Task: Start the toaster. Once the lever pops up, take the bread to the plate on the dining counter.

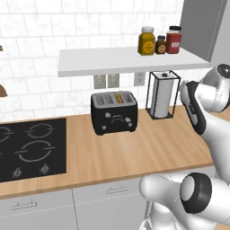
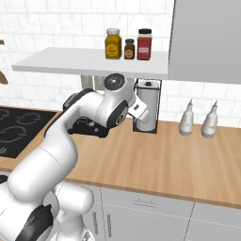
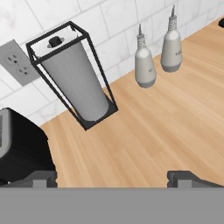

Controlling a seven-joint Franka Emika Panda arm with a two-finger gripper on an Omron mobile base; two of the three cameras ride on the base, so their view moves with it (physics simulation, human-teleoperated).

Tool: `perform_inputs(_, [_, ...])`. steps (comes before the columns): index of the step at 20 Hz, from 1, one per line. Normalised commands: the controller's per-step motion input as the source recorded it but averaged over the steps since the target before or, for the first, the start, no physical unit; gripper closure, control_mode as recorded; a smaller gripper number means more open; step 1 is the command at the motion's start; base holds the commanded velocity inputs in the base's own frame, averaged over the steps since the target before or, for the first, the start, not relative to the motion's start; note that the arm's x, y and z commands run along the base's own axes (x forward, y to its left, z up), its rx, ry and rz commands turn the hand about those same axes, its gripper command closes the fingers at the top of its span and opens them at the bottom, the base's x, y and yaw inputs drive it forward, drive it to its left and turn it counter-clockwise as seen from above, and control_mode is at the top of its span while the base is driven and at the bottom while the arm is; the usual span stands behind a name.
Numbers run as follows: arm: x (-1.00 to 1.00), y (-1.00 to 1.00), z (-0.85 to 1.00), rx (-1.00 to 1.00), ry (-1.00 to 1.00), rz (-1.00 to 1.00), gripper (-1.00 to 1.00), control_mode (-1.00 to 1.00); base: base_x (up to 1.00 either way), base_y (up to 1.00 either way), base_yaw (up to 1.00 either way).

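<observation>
Toaster [image 1: 114, 112] sits on table [image 1: 148, 148] by stove, bread [image 1: 118, 97] upright in a top slot, lever [image 1: 116, 118] on front face. Claw [image 3: 112, 177] wide, empty, above table right of toaster. Lever small and stiff: press from above. Bread light, crumbly: pinch the exposed top edge gently.

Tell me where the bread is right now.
In the left base view the bread stands in a slot on top of the toaster, on the wood counter between the stove and the paper towel holder.
</observation>
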Motion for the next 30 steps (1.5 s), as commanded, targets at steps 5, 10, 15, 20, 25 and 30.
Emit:
perform_inputs(5, [0.0, 0.0, 0.0, 0.0, 0.0, 0.0, -1.0, -1.0, 0.0, 0.0, 0.0])
perform_inputs(10, [0.0, 0.0, 0.0, 0.0, 0.0, 0.0, -1.0, -1.0, 0.0, 0.0, 0.0])
perform_inputs(15, [0.0, 0.0, 0.0, 0.0, 0.0, 0.0, -1.0, -1.0, 0.0, 0.0, 0.0])
perform_inputs(20, [0.0, 0.0, 0.0, 0.0, 0.0, 0.0, -1.0, -1.0, 0.0, 0.0, 0.0])
perform_inputs(25, [0.0, 0.0, 0.0, 0.0, 0.0, 0.0, -1.0, -1.0, 0.0, 0.0, 0.0])
perform_inputs(30, [0.0, 0.0, 0.0, 0.0, 0.0, 0.0, -1.0, -1.0, 0.0, 0.0, 0.0])
